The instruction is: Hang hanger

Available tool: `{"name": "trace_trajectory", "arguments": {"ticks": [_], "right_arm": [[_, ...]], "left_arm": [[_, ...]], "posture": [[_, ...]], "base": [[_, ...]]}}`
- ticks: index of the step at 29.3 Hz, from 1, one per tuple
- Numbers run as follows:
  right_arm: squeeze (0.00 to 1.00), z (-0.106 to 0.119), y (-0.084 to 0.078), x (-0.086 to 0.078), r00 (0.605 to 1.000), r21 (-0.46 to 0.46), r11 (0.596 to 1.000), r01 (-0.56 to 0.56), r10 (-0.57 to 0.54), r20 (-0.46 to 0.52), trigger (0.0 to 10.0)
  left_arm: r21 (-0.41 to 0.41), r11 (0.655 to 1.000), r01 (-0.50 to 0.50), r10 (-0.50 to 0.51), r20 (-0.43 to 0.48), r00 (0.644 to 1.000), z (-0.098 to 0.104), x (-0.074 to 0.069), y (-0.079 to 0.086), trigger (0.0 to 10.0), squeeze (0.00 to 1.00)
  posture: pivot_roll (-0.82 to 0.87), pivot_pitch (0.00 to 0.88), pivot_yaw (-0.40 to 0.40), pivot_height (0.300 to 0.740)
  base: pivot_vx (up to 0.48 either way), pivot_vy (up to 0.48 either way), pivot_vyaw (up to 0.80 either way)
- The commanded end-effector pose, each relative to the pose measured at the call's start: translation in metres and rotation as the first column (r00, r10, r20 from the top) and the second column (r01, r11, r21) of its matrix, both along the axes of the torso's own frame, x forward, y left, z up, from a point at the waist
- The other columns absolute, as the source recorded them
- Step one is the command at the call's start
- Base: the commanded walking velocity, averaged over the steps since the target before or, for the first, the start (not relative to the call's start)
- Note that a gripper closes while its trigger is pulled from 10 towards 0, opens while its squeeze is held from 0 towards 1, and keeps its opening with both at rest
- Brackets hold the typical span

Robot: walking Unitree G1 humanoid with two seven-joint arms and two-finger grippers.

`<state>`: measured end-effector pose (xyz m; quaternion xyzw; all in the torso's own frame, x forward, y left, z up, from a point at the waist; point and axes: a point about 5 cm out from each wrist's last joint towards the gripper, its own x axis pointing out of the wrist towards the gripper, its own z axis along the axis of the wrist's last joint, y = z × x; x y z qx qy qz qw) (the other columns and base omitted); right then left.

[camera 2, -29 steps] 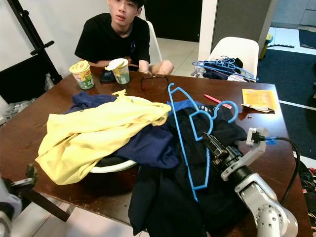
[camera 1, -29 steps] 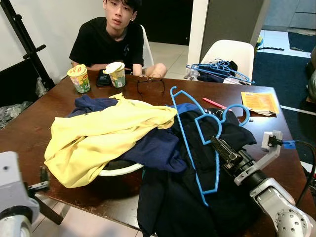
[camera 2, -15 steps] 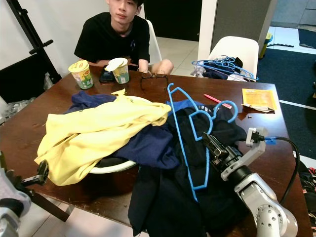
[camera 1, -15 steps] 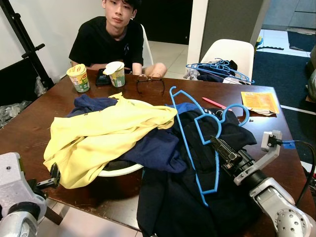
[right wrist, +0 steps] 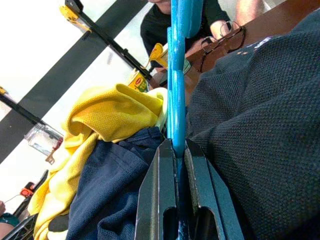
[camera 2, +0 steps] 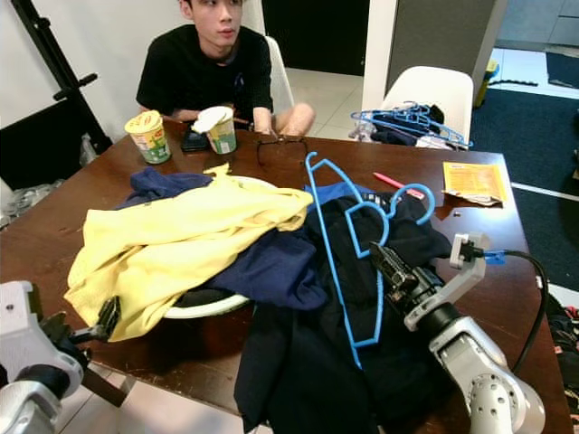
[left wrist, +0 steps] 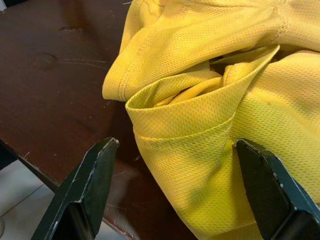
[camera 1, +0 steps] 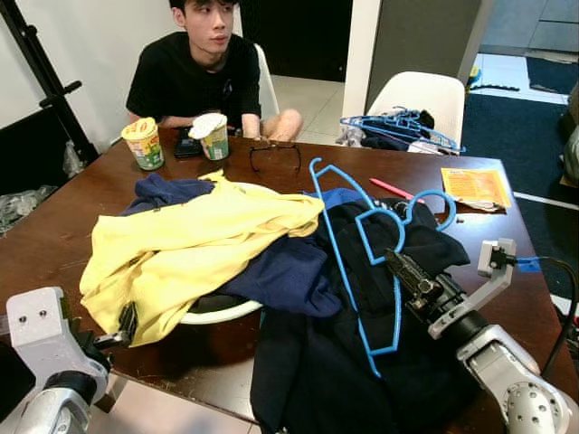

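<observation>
The left hand [camera 1: 127, 323] is low at the near left corner of the tabletop [camera 1: 54, 235]. Its two black fingers [left wrist: 82, 192] are spread wide, one on each side of a fold of the yellow shirt [camera 1: 190, 242], but not squeezing it. The yellow shirt lies over a white bowl [camera 1: 222, 314] and hangs down toward the near edge. Next to it sits a dark blue cloth [camera 1: 289, 276]. A black garment [camera 1: 353, 362] spills over the near edge of the tabletop. The blue hanger [camera 1: 362, 262] lies on top of the black garment, its hook pointing at the right edge. The right hand [camera 1: 403, 268] is pressed together, pinching the hanger's side bar near the right edge. At the far left corner stand two noodle cups [camera 1: 145, 143], and a person [camera 1: 194, 72] sits behind them. More blue hangers [camera 1: 398, 125] lie on a white chair [camera 1: 425, 95] past the far edge.
</observation>
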<state>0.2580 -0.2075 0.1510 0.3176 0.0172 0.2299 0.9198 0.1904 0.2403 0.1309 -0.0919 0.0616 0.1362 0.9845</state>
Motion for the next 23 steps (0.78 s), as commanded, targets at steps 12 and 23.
{"name": "trace_trajectory", "arguments": {"ticks": [12,23], "right_arm": [[0.0,-0.003,0.003,0.001,1.0,-0.003,1.0,-0.004,0.004,-0.003,10.0],[0.0,-0.003,0.002,0.002,1.0,-0.001,1.0,0.004,-0.004,0.002,10.0]], "left_arm": [[-0.001,1.0,-0.015,0.015,0.006,1.0,-0.006,-0.003,0.006,0.0,0.0],[0.0,0.998,0.068,-0.068,0.133,0.989,0.028,0.015,0.002,0.0,0.0]], "posture": [[-0.02,0.051,0.068,0.74],[-0.02,0.048,0.072,0.74]], "base": [[0.0,0.0,0.0],[0.0,0.0,0.0]]}}
